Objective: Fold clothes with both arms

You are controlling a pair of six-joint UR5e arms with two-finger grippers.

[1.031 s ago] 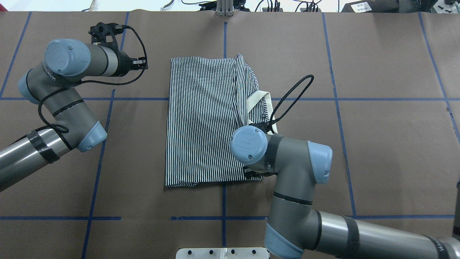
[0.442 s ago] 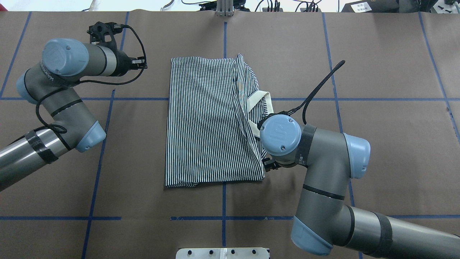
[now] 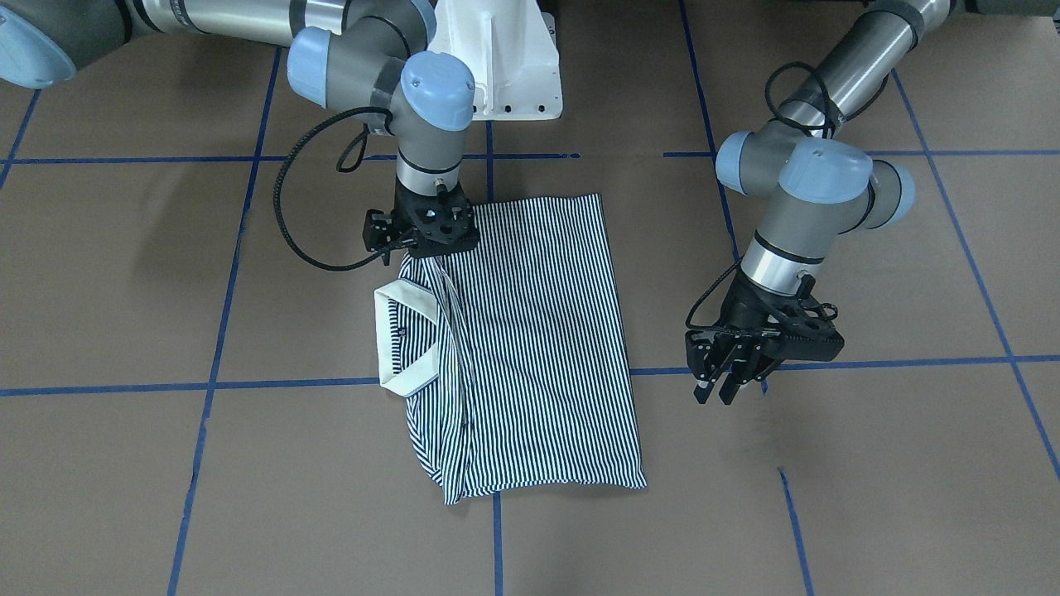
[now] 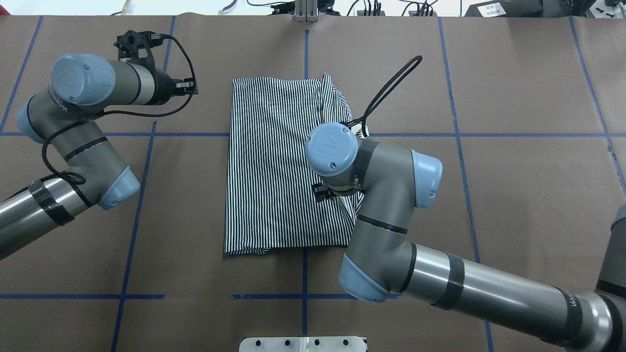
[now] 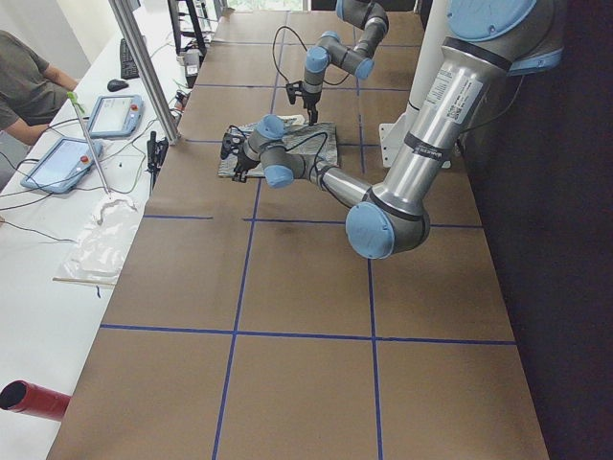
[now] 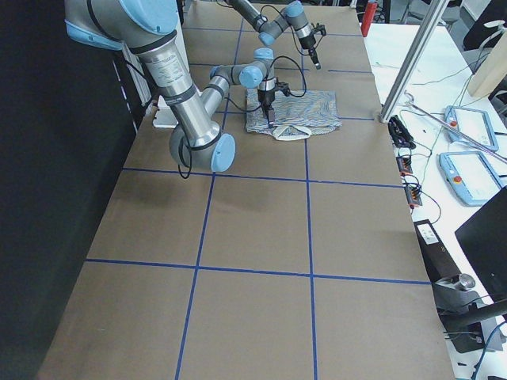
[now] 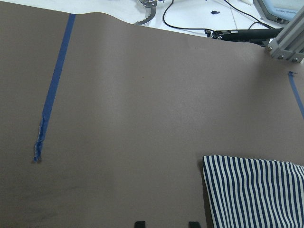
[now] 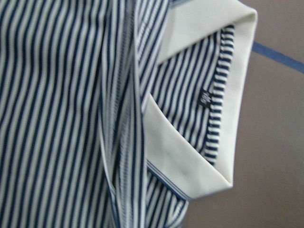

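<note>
The striped polo shirt lies flat on the table, folded into a tall rectangle, and also shows in the overhead view. Its cream collar sticks out on the robot's right side and fills the right wrist view. My right gripper points down over the shirt's edge, just robot-side of the collar. Its fingers are hidden, so I cannot tell their state. In the overhead view the right arm covers it. My left gripper hangs open and empty over bare table left of the shirt; its fingertips show apart.
The white pedestal base stands at the robot's edge of the table. Blue tape lines grid the brown table cover. An aluminium post stands at the far edge. A person and tablets are at the side bench.
My right arm swung out past the shirt's right edge, then back over the shirt, ending farther from the robot, by the collar. My left arm drifted slightly left. The shirt has not moved.
</note>
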